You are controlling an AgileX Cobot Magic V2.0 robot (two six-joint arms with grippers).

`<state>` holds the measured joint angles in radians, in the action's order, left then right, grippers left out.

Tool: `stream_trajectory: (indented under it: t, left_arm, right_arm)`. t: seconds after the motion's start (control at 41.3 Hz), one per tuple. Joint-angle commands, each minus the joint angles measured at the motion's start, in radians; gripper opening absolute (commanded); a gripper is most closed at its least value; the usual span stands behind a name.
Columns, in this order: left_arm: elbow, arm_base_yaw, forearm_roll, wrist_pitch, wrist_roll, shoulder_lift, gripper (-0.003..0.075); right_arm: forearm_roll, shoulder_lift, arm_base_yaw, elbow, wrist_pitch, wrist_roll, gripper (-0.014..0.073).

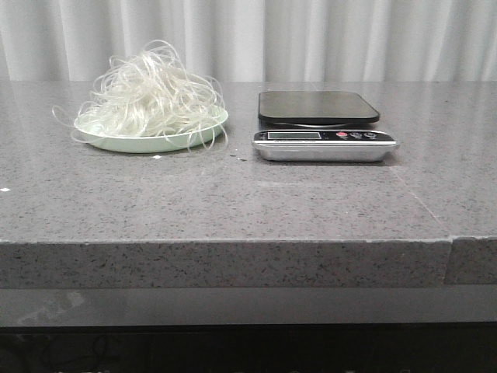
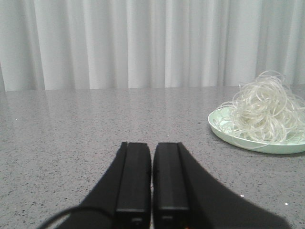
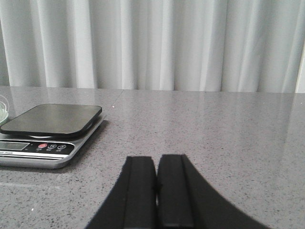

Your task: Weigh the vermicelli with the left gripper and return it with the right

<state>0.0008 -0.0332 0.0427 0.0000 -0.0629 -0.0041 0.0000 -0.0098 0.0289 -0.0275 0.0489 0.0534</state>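
both grippers, left gripper [image 2: 152, 191] and right gripper [image 3: 157, 191], sit pressed together and empty; vermicelli [image 1: 151, 97] heaped on the plate [image 1: 116, 143] beside the scale [image 1: 322, 124], stray loops likely snag and trail off on the lift.

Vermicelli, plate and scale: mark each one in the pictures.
vermicelli [image 1: 151, 97]: front view, middle of the noodle tangle.
plate [image 1: 124, 143]: front view, bare near rim.
scale [image 1: 317, 106]: front view, centre of the dark weighing platform.
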Motion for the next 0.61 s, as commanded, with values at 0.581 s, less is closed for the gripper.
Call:
stream_trajectory:
  t: [0.581]
  left_arm:
    - [-0.463,0.001,-0.006,0.150,0.004,0.038,0.0142]
  right_arm:
    - [-0.013,0.144,-0.005,0.538,-0.385,-0.011,0.0159]
